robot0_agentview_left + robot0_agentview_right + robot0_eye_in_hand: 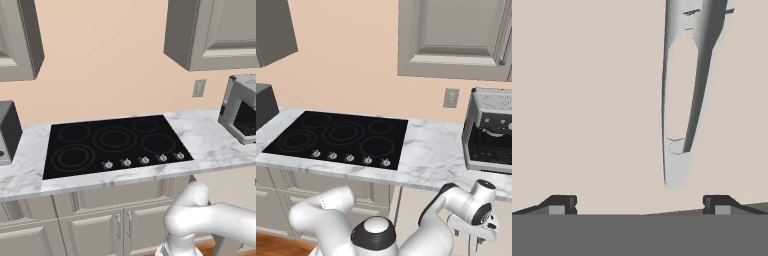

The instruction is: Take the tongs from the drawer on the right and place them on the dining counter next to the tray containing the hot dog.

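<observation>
tongs (pixel 682 95) lie on the plain light beige floor of the drawer (pixel 587 100) in the hand view, a slim silver-grey metal piece whose two narrow arms run side by side from the top edge down to a pale blunt tip just above and between the fingertips. the gripper (pixel 640 205) hangs over them with its two small dark fingertips (pixel 562 204) set wide apart, nothing between them, and the tongs' tip sits a little toward the right-hand finger without touching it.

the base views show the room above. in the left base view a black cooktop (pixel 115 142) with ringed burners and a row of small silver knobs is set into a white marble counter (pixel 210 140) with grey veins, with taupe panelled cabinet doors (pixel 107 230) and metal bar handles under it, and a silver coffee machine (pixel 242 112) at the counter's right end. the right base view has the same coffee machine closer, a grey wall outlet (pixel 451 98) beside it, and a panelled upper cabinet (pixel 456 37) above.

the white arm (pixel 451 210) folds low in the right base view: it rises from the base at lower left, bends over a dark joint, and reaches right and down below the counter edge, its wrist turned downward at the lower right corner. in the left base view a rounded white elbow link (pixel 200 215) stretches toward the right edge.
</observation>
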Motion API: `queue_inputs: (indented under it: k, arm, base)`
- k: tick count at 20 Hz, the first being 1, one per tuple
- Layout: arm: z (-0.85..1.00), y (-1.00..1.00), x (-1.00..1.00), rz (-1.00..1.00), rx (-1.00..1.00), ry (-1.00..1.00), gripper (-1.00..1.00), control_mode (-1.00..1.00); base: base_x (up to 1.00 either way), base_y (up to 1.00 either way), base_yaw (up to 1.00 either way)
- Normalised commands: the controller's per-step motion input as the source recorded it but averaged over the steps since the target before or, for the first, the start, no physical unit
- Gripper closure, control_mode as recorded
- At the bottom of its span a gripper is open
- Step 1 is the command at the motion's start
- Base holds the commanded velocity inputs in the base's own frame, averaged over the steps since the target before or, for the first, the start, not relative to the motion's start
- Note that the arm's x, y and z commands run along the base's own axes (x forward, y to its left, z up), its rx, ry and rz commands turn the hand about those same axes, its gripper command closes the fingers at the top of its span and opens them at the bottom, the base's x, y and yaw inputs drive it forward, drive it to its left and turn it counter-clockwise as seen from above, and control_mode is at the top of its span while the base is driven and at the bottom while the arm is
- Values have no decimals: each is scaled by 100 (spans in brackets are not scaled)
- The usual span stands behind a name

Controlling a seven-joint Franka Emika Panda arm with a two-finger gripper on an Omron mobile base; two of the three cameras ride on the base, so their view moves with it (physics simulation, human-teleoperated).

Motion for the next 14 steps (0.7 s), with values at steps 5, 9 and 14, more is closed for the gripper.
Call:
queue_inputs:
  k: [5,9,14]
  arm:
    - [-38,-14,1,0,0,0,-100,-100]
    - [-32,-10,4,0,0,0,-100,-100]
    - [-26,-8,7,0,0,0,-100,-100]
  base:
    - [0,0,0]
    - [0,0,0]
    - [0,0,0]
